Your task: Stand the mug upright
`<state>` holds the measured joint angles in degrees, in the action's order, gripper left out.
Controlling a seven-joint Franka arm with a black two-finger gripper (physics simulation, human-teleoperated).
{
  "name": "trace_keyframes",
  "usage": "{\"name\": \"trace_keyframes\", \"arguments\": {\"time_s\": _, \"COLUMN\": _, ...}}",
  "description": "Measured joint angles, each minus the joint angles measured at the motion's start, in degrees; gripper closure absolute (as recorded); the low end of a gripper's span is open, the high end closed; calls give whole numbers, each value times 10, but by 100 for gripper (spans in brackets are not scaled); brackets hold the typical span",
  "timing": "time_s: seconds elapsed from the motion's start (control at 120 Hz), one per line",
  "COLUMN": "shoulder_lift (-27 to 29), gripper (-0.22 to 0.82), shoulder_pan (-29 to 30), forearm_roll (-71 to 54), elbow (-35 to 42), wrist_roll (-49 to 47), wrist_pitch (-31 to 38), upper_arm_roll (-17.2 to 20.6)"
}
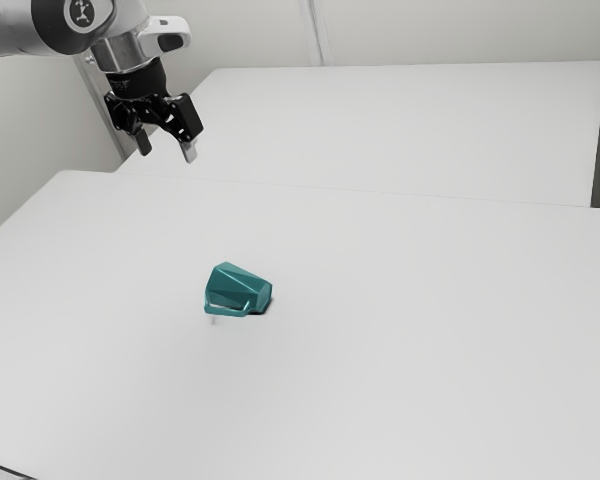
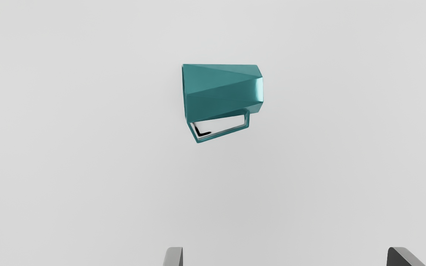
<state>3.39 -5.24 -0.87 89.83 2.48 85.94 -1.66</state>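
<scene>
My gripper [image 1: 167,150] hangs high above the table in the exterior view's upper left, well away from the mug, its two fingers spread apart. A teal faceted mug [image 1: 236,287] lies on its side on the table, its base turned toward the exterior view's right. In the wrist view the same mug [image 2: 222,87] shows its side wall, and its angular handle [image 2: 224,136] is on the side nearer my fingers. Nothing is held in the open gripper [image 2: 285,256]. The inside of the mug is hidden.
The white table [image 1: 400,350] stretches around the mug on every side. Behind it stands another white surface [image 1: 400,130], with pale walls beyond. A thin dark line [image 1: 8,469] crosses the exterior view's lower left corner.
</scene>
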Motion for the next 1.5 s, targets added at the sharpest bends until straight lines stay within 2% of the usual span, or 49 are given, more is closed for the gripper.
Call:
{"name": "trace_keyframes", "arguments": {"time_s": 0.233, "shoulder_lift": 19, "gripper": 0, "shoulder_pan": 3, "forearm_roll": 1, "elbow": 3, "wrist_roll": -4, "wrist_pitch": -9, "upper_arm_roll": -2}}
{"name": "trace_keyframes", "arguments": {"time_s": 0.467, "shoulder_lift": 72, "gripper": 0, "shoulder_pan": 63, "forearm_roll": 5, "elbow": 56, "wrist_roll": -6, "wrist_pitch": -9, "upper_arm_roll": -2}}
{"name": "trace_keyframes", "arguments": {"time_s": 0.617, "shoulder_lift": 115, "gripper": 0, "shoulder_pan": 123, "forearm_roll": 37, "elbow": 138, "wrist_roll": 16, "wrist_pitch": 42, "upper_arm_roll": -2}}
{"name": "trace_keyframes", "arguments": {"time_s": 0.75, "shoulder_lift": 128, "gripper": 0, "shoulder_pan": 166, "forearm_roll": 113, "elbow": 205, "wrist_roll": 65, "wrist_pitch": 116, "upper_arm_roll": -3}}
{"name": "trace_keyframes", "arguments": {"time_s": 0.983, "shoulder_lift": 126, "gripper": 0, "shoulder_pan": 187, "forearm_roll": 258, "elbow": 291, "wrist_roll": 194, "wrist_pitch": 246, "upper_arm_roll": -29}}
{"name": "trace_keyframes", "arguments": {"time_s": 1.142, "shoulder_lift": 102, "gripper": 0, "shoulder_pan": 193, "forearm_roll": 337, "elbow": 323, "wrist_roll": 277, "wrist_pitch": 302, "upper_arm_roll": -51}}
{"name": "trace_keyframes", "arguments": {"time_s": 1.258, "shoulder_lift": 83, "gripper": 0, "shoulder_pan": 203, "forearm_roll": 390, "elbow": 337, "wrist_roll": 315, "wrist_pitch": 313, "upper_arm_roll": -57}}
{"name": "trace_keyframes", "arguments": {"time_s": 1.5, "shoulder_lift": 30, "gripper": 0, "shoulder_pan": 224, "forearm_roll": 432, "elbow": 339, "wrist_roll": 345, "wrist_pitch": 279, "upper_arm_roll": -72}}
